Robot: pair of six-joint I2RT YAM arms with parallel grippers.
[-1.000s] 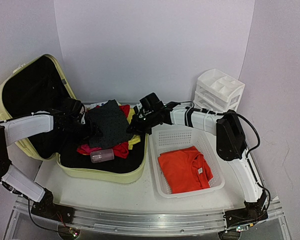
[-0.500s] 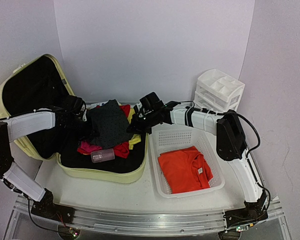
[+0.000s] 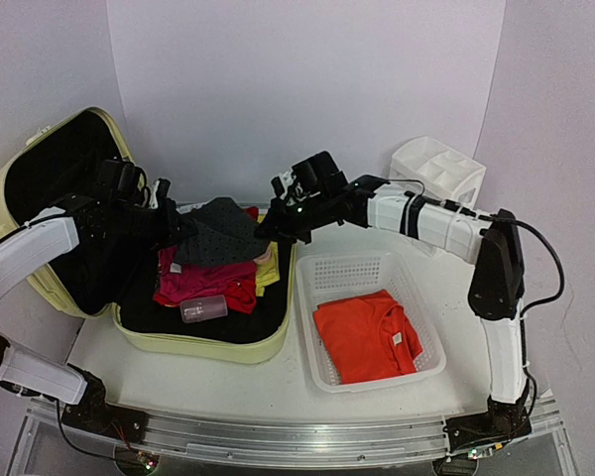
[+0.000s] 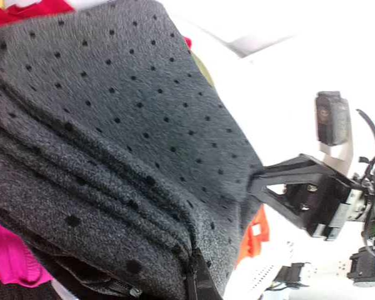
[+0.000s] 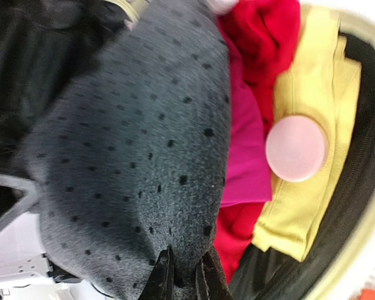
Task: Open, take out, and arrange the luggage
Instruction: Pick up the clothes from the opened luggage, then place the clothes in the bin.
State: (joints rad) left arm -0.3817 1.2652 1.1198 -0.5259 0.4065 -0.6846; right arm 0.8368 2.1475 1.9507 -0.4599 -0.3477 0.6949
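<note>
Grey dotted garment [image 3: 218, 234] now higher, left tool [image 3: 172, 229] and right tool [image 3: 270, 227] tight on it, above open yellow-green, black-lined luggage [image 3: 218, 349].

Top camera fixed high at the near side, looking down, wrist cameras close-up from opposite sides, all sharing the dark grey black-dotted fabric garment [image 3: 218, 234]
</note>
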